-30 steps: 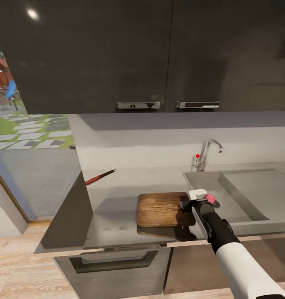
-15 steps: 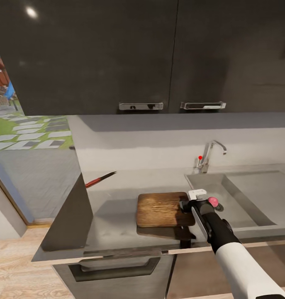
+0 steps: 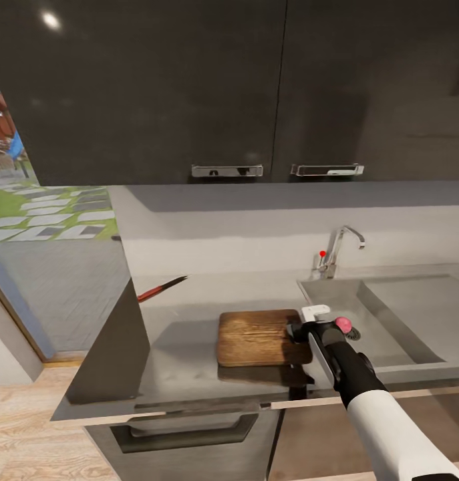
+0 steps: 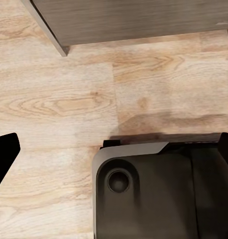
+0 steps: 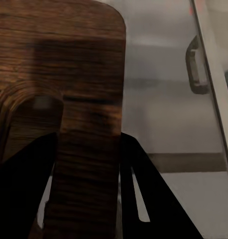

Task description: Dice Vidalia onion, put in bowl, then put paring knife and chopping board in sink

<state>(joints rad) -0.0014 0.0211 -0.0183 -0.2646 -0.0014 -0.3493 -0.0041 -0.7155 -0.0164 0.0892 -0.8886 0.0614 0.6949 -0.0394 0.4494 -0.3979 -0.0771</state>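
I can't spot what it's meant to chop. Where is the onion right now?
In the head view, the Vidalia onion sits in the sink near its left end, just right of the right gripper, which is at the chopping board's right edge.

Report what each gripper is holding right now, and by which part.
The right gripper clamps the chopping board by its right edge, nearest the sink. The left gripper holds nothing.
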